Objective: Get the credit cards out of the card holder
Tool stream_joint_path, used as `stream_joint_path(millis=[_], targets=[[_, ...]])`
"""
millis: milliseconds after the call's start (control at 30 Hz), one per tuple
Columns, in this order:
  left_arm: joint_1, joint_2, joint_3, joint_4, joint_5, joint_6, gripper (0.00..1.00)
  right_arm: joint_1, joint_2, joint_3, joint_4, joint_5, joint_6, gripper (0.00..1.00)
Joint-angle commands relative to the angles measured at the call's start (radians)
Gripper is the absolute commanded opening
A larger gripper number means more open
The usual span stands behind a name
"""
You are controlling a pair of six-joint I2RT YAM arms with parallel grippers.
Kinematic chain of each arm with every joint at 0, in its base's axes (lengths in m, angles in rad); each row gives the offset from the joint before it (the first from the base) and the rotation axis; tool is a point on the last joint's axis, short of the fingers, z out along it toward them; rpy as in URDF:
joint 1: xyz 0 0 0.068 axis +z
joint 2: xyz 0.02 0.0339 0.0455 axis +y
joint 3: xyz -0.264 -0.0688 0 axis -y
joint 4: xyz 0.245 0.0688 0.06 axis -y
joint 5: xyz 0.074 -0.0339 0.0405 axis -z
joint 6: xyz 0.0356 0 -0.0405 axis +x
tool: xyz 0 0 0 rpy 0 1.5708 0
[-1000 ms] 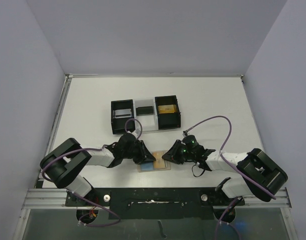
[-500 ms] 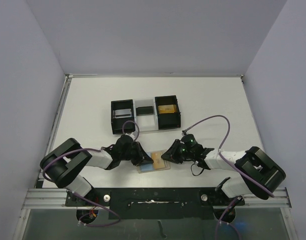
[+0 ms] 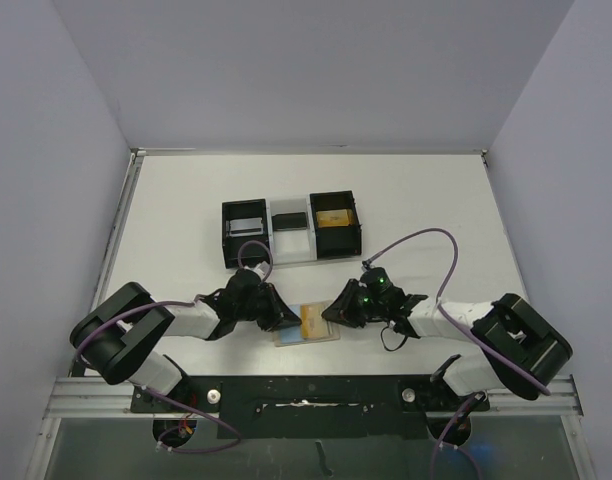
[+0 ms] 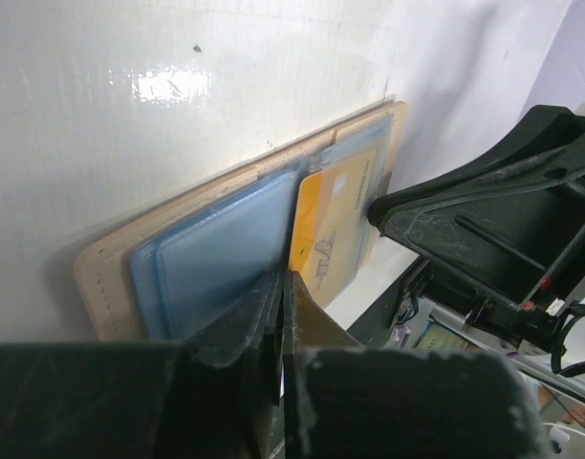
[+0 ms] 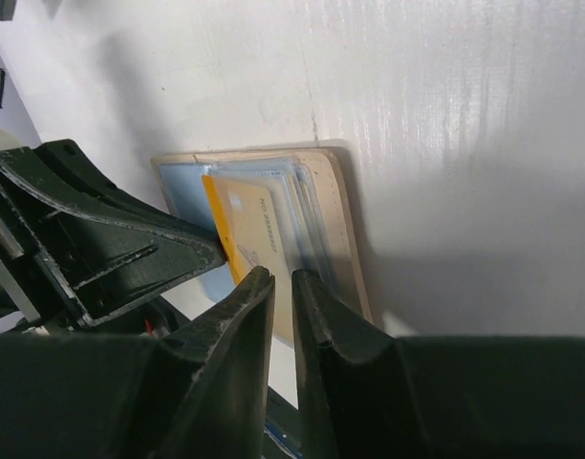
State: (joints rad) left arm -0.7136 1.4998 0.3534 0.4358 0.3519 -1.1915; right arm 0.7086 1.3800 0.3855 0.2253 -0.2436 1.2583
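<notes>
The holder (image 3: 329,335) lies flat on the table (image 3: 186,200) near the front edge, between the two grippers. It is tan, and blue cards (image 4: 221,249) sit in its pockets. A yellow card (image 4: 335,220) lies within the half nearer the right arm, overlapping the blue ones.

The left gripper (image 4: 285,279) is fully closed. Its tips meet at the line where a blue card borders the yellow card, and nothing shows between the fingers. They seem to press down on the holder, though the tips hide the contact itself.

The right gripper (image 5: 281,287) comes in from the other end. Its fingers stand a narrow slit apart, the tips at the edge of the yellow card and the holder's end. I cannot tell whether they nip the card or only rest against it.

A black-and-white tray (image 3: 228,240) sits farther back on the table, well apart from the holder.
</notes>
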Motion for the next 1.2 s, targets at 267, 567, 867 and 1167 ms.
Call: stream_joint_path(millis=[267, 567, 867, 1167], targets=[[0.005, -0.011, 0.073, -0.046, -0.01, 0.064, 0.0, 0.013, -0.142, 0.177, -0.322, 0.101, -0.198, 0.2], [0.005, -0.022, 0.068, -0.056, -0.018, 0.068, 0.2, 0.031, -0.009, 0.077, -0.068, -0.066, -0.114, 0.21], [-0.002, -0.028, 0.07, -0.143, -0.051, 0.092, 0.34, 0.037, 0.067, 0.13, -0.245, 0.026, -0.108, 0.21], [-0.001, 0.033, 0.062, -0.085, -0.022, 0.07, 0.36, 0.053, 0.113, 0.084, -0.161, 0.004, -0.058, 0.21]])
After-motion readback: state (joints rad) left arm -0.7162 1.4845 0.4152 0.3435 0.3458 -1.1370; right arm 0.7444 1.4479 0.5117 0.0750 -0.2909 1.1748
